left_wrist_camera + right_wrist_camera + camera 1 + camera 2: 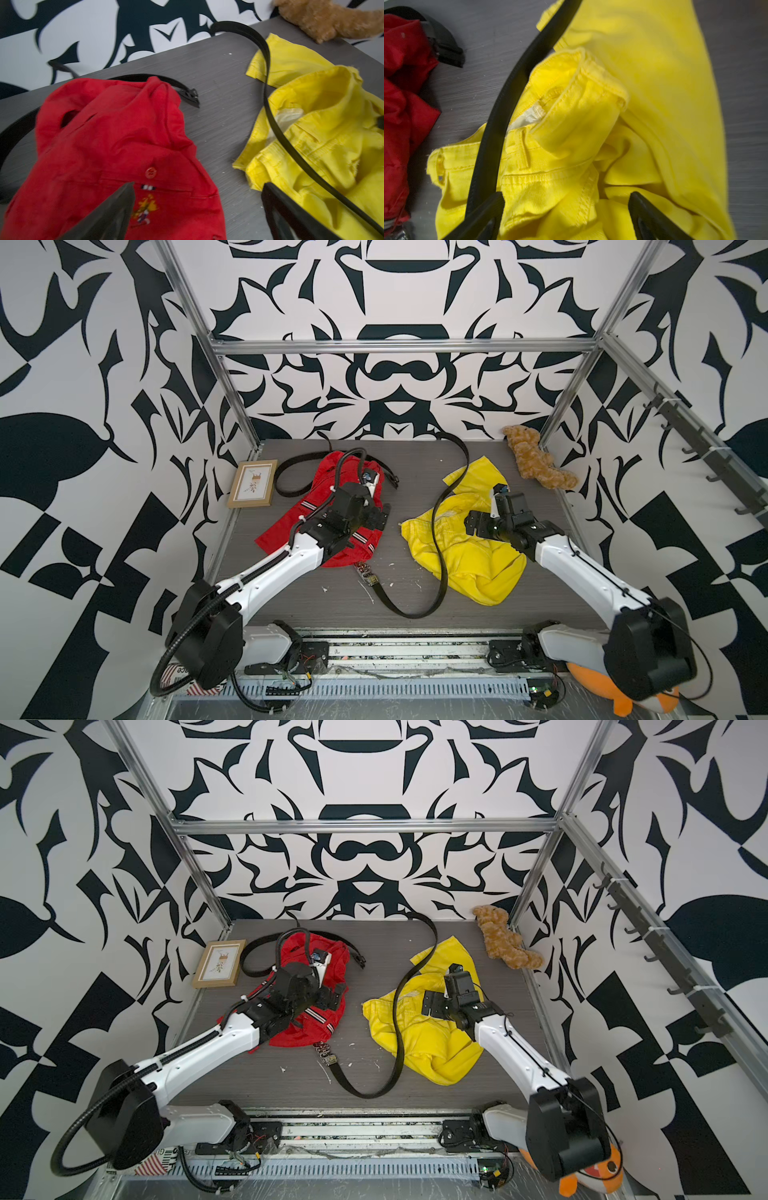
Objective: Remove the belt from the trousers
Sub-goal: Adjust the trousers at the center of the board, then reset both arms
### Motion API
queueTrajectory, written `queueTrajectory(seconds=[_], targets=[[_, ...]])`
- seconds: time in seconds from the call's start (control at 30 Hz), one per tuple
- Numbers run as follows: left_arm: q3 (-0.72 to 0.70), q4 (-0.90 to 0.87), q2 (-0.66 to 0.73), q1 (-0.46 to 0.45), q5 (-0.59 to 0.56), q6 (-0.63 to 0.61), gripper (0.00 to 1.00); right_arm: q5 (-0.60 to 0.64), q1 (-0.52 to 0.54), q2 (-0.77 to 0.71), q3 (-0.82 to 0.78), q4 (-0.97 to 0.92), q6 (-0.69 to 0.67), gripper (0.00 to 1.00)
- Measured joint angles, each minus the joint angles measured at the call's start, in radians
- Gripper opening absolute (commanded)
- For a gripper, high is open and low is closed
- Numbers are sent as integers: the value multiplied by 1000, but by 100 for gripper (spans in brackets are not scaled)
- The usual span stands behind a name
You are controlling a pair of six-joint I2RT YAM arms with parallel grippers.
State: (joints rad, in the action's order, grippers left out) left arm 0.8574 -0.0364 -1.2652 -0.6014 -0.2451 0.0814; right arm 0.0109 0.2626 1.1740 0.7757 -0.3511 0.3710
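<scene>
Black and long, a belt (pixel 494 128) makes a loop on the grey tabletop (pixel 415 489), nearer to me than both sets of jaws. Its buckle (pixel 369 580) lies just beside the near edge of the red trousers (pixel 108 135). From the loop the belt goes up over the yellow trousers (pixel 643 83), passes right beside the right gripper (pixel 566 196) and goes on to the back wall. I cannot tell if it sits in any loop of the trousers. The right jaws are wide apart over the yellow waistband, with nothing in them. The left gripper (pixel 198 188) hangs over the red trousers, and its jaws are wide too and hold nothing. Just past the left jaws a second black belt (pixel 16 131) goes round the red waist, and its end (pixel 190 96) pokes out onto the tabletop between the two pairs. Farther back, left of the left jaws, a little picture frame (pixel 252 484) rests by the wall. Far beyond the right jaws a brown teddy (pixel 534 456) sits in the corner.
</scene>
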Motion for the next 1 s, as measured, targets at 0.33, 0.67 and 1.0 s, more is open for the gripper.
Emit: queueTrajectory(seconds=[0.33,0.67,1.0], targets=[[-317,294,78,299,3,-51,100,91,-89,-1,-98,251,-314,99],[-467,652,4,400,4,-138,100,76,-145,196,-337,756,-438,99],[-491,828,-62,430,42,-200,100,37,-157,347,-413,1129,-442,99]])
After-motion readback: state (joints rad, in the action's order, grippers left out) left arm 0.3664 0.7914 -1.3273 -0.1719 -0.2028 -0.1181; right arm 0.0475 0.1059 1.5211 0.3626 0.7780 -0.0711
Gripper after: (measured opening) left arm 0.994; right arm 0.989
